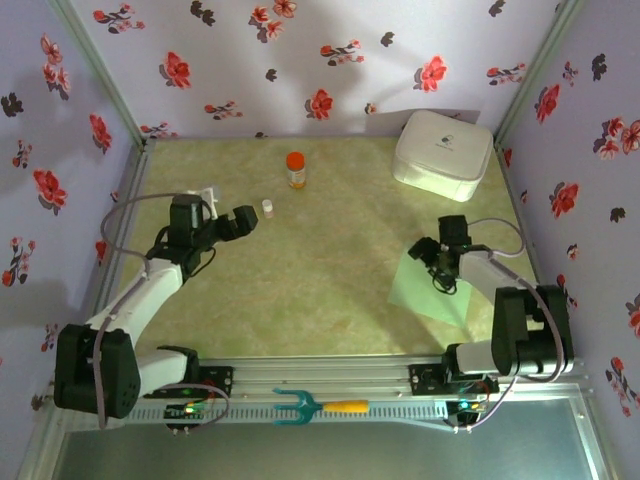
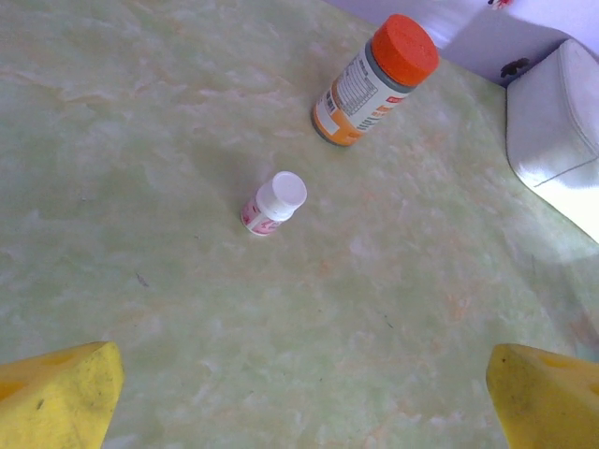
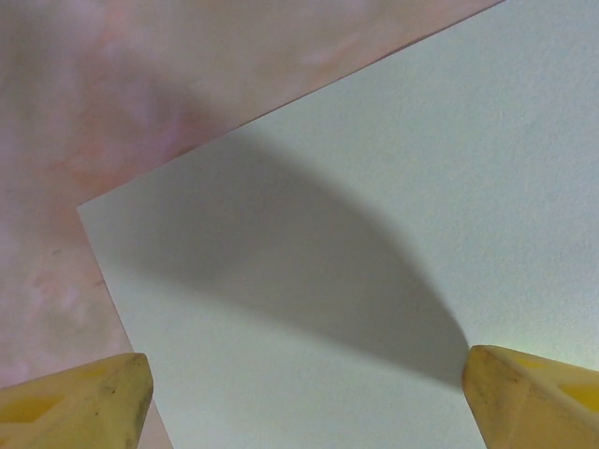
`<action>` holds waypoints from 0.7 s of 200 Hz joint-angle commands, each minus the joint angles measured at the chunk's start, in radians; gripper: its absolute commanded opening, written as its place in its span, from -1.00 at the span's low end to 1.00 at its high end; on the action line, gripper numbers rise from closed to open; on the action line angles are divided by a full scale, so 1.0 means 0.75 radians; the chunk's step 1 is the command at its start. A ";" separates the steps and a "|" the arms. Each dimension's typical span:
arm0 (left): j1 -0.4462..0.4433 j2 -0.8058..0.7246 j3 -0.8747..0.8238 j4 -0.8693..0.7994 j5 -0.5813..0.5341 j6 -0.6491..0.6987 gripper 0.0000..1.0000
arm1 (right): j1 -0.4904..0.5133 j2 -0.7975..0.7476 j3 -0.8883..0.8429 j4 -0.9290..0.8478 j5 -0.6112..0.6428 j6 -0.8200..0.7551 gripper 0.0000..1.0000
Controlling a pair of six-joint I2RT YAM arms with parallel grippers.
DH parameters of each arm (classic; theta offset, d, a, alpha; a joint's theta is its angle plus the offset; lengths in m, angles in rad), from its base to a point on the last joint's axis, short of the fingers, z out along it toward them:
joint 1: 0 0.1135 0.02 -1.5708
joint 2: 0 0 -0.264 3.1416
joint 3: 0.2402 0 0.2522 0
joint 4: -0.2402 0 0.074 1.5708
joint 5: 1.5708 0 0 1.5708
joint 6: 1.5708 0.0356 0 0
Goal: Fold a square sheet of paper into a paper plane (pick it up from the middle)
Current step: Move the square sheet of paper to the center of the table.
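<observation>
The square sheet of paper [image 1: 428, 292] is pale mint green and lies flat and uncreased on the table's right side. My right gripper [image 1: 432, 252] hovers low over the sheet's far-left corner. In the right wrist view the sheet [image 3: 393, 215] spreads under the right gripper [image 3: 304, 402]. Its yellow fingertips [image 3: 84, 398] stand wide apart and open, with nothing pinched, and its shadow falls on the paper. My left gripper [image 1: 236, 222] is open over bare table on the left. The left gripper [image 2: 304, 402] points toward two bottles.
A small white-capped bottle [image 1: 268, 208] [image 2: 273, 203] and an orange-lidded bottle [image 1: 295, 168] [image 2: 374, 79] stand mid-table at the back. A white rounded box [image 1: 443, 152] [image 2: 552, 122] sits at the back right. A teal fork-shaped tool [image 1: 300, 407] lies on the front rail.
</observation>
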 commanded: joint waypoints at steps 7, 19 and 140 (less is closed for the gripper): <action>-0.008 -0.065 0.034 -0.053 0.012 0.031 1.00 | 0.154 0.121 0.011 0.061 -0.076 0.114 0.76; -0.007 -0.083 0.032 -0.063 0.012 0.028 1.00 | 0.222 0.164 0.036 0.086 -0.081 0.141 0.76; -0.060 -0.075 0.063 -0.118 0.083 -0.012 1.00 | 0.387 0.128 0.308 -0.048 -0.039 -0.051 0.81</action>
